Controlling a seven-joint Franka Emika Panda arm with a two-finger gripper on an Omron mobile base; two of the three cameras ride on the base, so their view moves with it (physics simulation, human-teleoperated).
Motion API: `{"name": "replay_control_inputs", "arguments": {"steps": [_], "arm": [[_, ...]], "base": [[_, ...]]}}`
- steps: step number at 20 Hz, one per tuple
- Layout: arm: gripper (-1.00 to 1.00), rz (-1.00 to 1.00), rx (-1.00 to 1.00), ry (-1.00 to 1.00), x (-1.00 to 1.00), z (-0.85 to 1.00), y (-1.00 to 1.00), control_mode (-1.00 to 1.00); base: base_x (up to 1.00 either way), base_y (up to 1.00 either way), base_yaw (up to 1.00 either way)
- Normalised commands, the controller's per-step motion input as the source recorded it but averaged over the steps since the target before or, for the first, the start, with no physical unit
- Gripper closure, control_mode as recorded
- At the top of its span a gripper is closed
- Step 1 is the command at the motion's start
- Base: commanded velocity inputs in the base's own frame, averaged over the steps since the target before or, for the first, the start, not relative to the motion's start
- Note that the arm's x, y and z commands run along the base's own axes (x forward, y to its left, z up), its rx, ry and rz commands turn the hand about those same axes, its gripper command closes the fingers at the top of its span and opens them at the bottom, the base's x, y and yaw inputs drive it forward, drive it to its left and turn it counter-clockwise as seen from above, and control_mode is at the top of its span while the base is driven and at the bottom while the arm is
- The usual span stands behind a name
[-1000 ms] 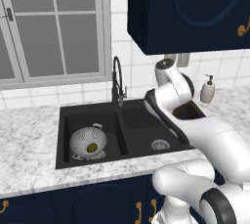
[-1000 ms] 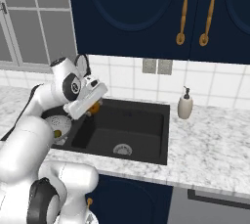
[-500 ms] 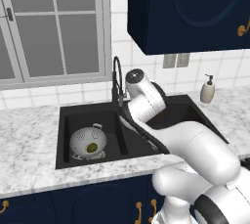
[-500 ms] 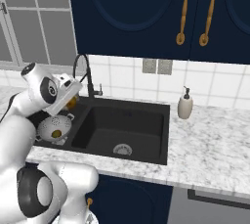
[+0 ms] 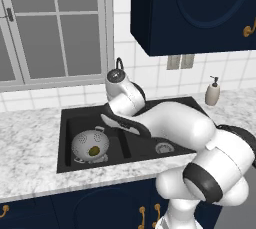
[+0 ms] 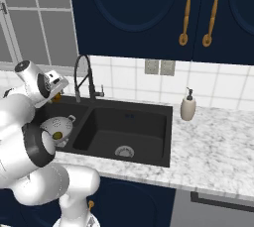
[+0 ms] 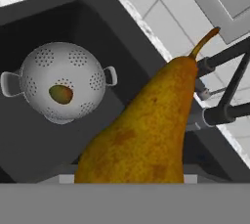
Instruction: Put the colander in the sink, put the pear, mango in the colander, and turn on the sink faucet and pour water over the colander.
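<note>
One arm bent low over the sink [image 5: 65,118], end effector pinching the pear [image 7: 146,135] — off to one side of the colander [image 7: 61,87]

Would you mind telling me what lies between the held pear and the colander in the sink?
Only bare black sink floor. In the hand view, the pear in the claw is apart from the colander, which holds the mango.

Soap dispenser [image 6: 188,106] on marble counter [image 6: 218,146]

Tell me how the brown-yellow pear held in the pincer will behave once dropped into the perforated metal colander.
The brown-yellow pear looks rigid and tapered, so it will likely tip and roll downslope. The perforated metal colander is curved, so the pear probably settles against the small mango.
</note>
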Motion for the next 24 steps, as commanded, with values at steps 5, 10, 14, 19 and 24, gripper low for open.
{"name": "replay_control_inputs", "arguments": {"steps": [5, 10, 14, 19, 24], "arm": [[1.00, 0.03, 0.14, -0.08, 0.23, -0.34, 1.00, -1.00], [1.00, 0.00, 0.07, -0.16, 0.00, -0.65, 0.69, -1.00], [1.00, 0.00, 0.04, 0.04, 0.00, -0.65, 0.37, -1.00], [1.00, 0.00, 0.03, 0.41, 0.09, -0.23, 0.03, -1.00], [1.00, -0.12, 0.00, 0.45, 0.18, -0.06, 0.00, -1.00]], "base": [[0.00, 0.00, 0.00], [0.00, 0.00, 0.00], [0.00, 0.00, 0.00], [0.00, 0.00, 0.00], [0.00, 0.00, 0.00]]}}
